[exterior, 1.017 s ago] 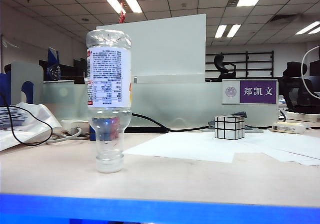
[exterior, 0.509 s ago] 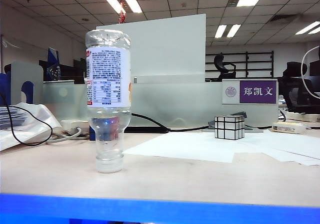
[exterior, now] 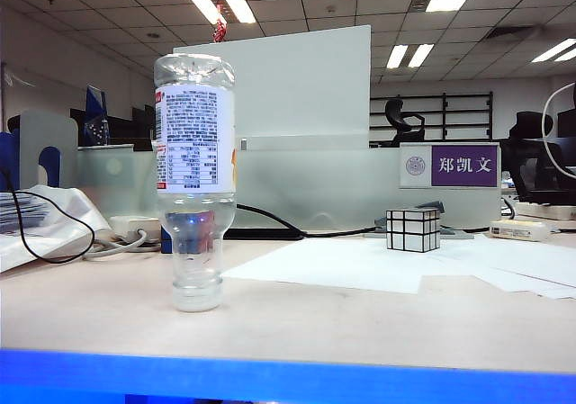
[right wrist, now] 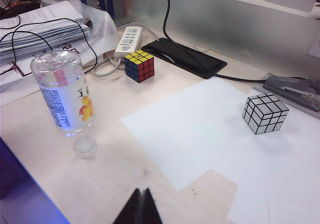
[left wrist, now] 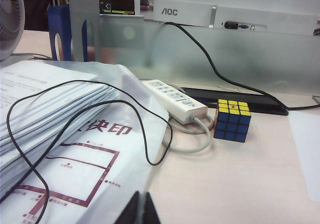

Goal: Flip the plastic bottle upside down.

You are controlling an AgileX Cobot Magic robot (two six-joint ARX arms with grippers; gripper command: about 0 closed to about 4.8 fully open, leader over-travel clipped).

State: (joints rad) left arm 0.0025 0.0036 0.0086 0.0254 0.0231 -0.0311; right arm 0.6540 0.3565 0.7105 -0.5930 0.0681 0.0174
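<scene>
The plastic bottle (exterior: pixel 196 184) stands inverted on the counter (exterior: pixel 360 318), cap down and base up, with nothing touching it; judged from that, the flip is done and only keeping clear of it is left. Both pincers are off it. The right pincer (right wrist: pixel 141 204) hangs above the counter edge with its jaws pressed together and empty, the bottle a little beyond it and to one side. The left pincer (left wrist: pixel 140 210) is likewise pinched shut on nothing, over a bagged stack of papers (left wrist: pixel 60 134), well apart from the bottle. Farther back from the bottle lie a white paper sheet (exterior: pixel 351 264), a colored puzzle cube (right wrist: pixel 139 65) and a silver mirror cube (exterior: pixel 413 230). Against the earlier pictures, nothing has shifted: the bottle stands in the same spot, equally upright.
</scene>
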